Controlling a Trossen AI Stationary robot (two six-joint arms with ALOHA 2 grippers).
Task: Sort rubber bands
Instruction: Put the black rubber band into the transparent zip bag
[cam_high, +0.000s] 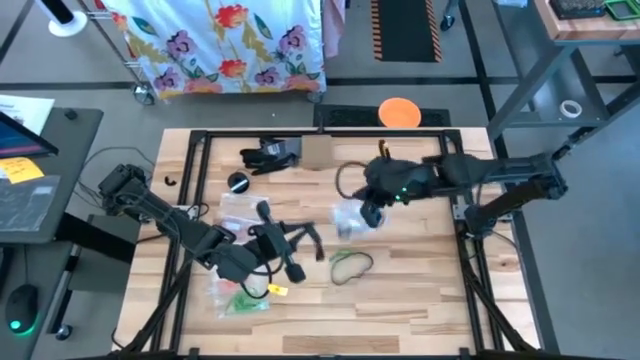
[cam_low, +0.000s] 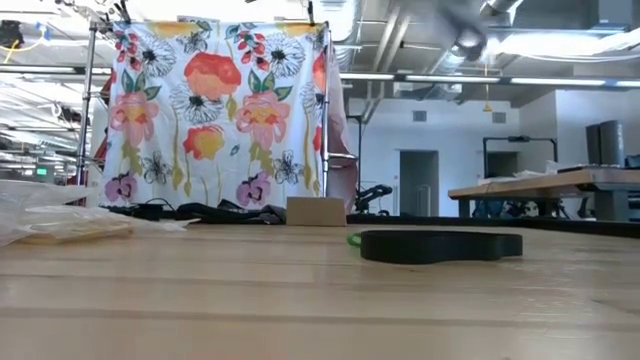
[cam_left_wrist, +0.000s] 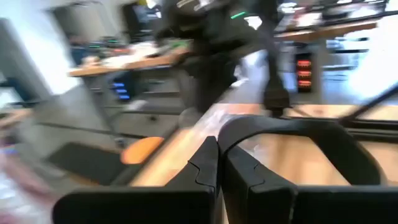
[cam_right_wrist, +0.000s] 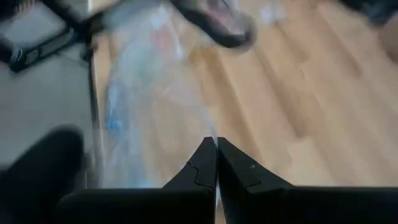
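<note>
- Top-down, the left gripper (cam_high: 290, 268) sits low and left of centre over the table (cam_high: 420, 300). Its own wrist cam shows the fingers (cam_left_wrist: 202, 165) pressed flat together with a black band between them.
- The right gripper (cam_high: 372, 214) is around the middle of the frame, right next to a clear bag (cam_high: 347, 218). Same deal in its wrist view: fingers (cam_right_wrist: 205, 163) closed tight, but nothing pinched.
- Rubber bands: we spot a little clump (cam_high: 350, 264) of dark and green loops on the wood just below centre, lower left of the right gripper and right of the left one. Neither gripper is touching it.
- More green and yellow bits are at the lower left, in or on another bag (cam_high: 235, 298) under the left arm. Can't tell which from here.
- From table height we only see a flat black thing (cam_low: 440, 246) right of centre with a green loop (cam_low: 354, 240) peeking out at its left end, plus a small cardboard box (cam_low: 316, 211) in the middle and crumpled plastic (cam_low: 55, 222) at the far left.
- An orange disc (cam_high: 399, 112) sits at the top centre of the overhead view, just past the table's edge, and a floral cloth (cam_high: 225, 45) hangs at the upper left.
- The right wrist cam shows blurry clear plastic (cam_right_wrist: 143, 93) on the wood ahead of the fingers.
</note>
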